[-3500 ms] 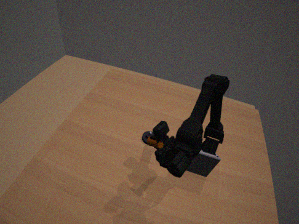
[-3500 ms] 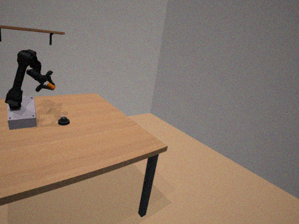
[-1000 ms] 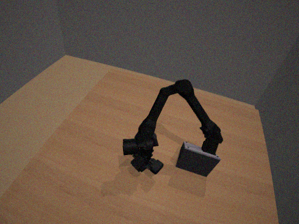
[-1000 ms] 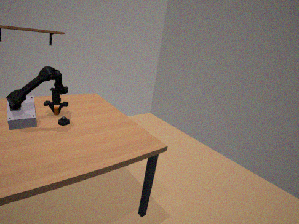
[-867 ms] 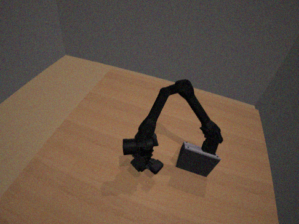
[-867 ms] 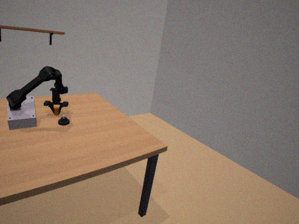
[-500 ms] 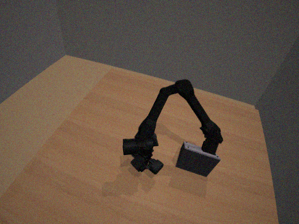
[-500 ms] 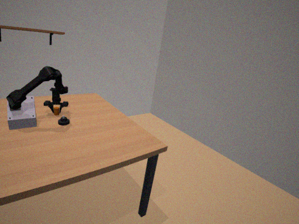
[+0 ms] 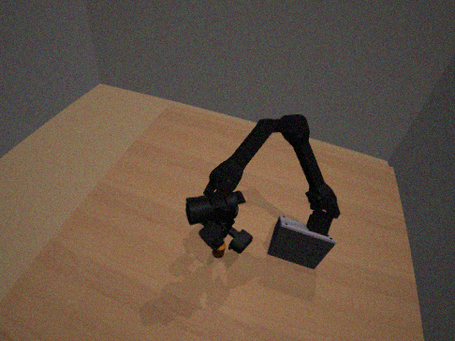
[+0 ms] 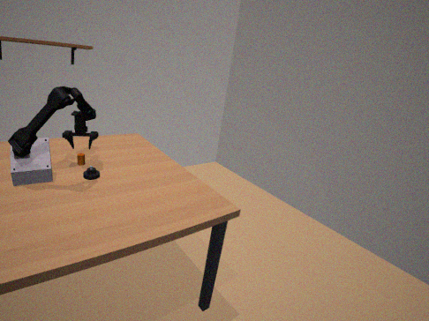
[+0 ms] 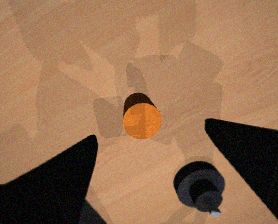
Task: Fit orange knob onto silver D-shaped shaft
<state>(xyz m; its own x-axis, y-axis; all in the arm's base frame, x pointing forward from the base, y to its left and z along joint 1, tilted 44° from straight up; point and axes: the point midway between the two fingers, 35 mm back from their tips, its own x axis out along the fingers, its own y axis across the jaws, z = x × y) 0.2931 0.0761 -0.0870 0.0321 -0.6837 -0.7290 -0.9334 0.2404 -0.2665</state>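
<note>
The orange knob [image 9: 218,252] [image 10: 81,159] [image 11: 142,121] stands upright on the table, and its round top faces the wrist camera. Its underside and hole are hidden. My gripper [image 10: 81,148] [image 11: 151,132] is open and empty above the knob, its fingers wide apart and clear of it. The dark round pedestal [image 10: 91,175] [image 11: 187,186] stands a short way from the knob, at the lower right in the wrist view. The silver shaft [image 11: 215,213] shows as a small light tip on it. I cannot make out its flat side. The top view does not show the pedestal.
The arm's grey base box [image 9: 300,247] [image 10: 32,160] sits on the wooden table [image 9: 117,257] [image 10: 132,197], left of the knob in the exterior view. The table's right edge shows there beyond the pedestal. A wall shelf [image 10: 44,42] hangs behind the arm.
</note>
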